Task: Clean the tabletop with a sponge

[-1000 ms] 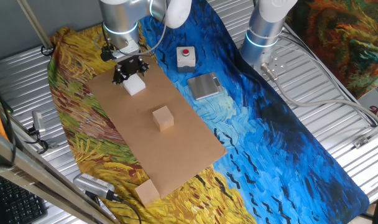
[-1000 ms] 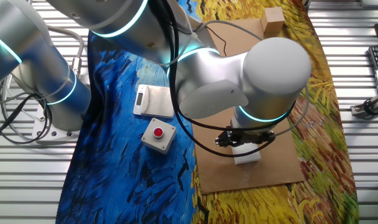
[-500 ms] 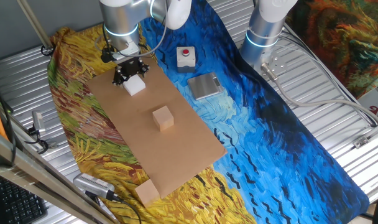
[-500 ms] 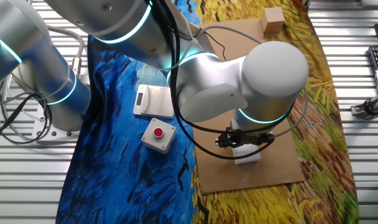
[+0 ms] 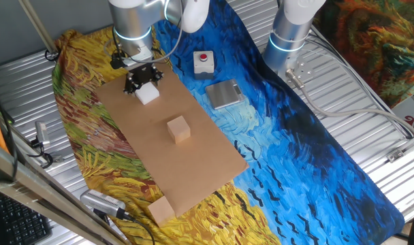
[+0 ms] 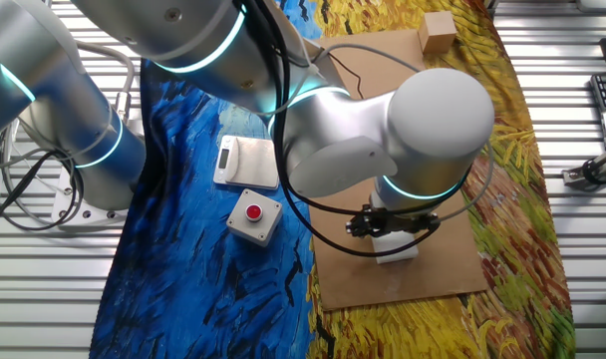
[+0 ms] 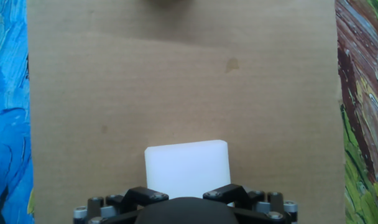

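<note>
The sponge (image 5: 148, 94) is a small white foam block resting on the far end of the tabletop (image 5: 193, 170), a large light-brown board. My gripper (image 5: 140, 80) stands straight above the sponge, with its fingers down either side and closed on it. In the hand view the sponge (image 7: 186, 165) sits right in front of my gripper (image 7: 188, 194), pressed on the tabletop (image 7: 176, 81). In the other fixed view the sponge (image 6: 398, 250) shows under my gripper (image 6: 391, 227), and the arm hides much of the tabletop (image 6: 453, 269).
A tan cube (image 5: 179, 128) stands mid-board, and a second tan block (image 5: 161, 210) sits at the near corner. A white box with a red button (image 5: 204, 62) and a grey flat device (image 5: 224, 93) lie on the blue cloth to the right.
Almost nothing has changed. The arm's upper links have shifted slightly, and the gripper and sponge stay at the same spot on the board.
</note>
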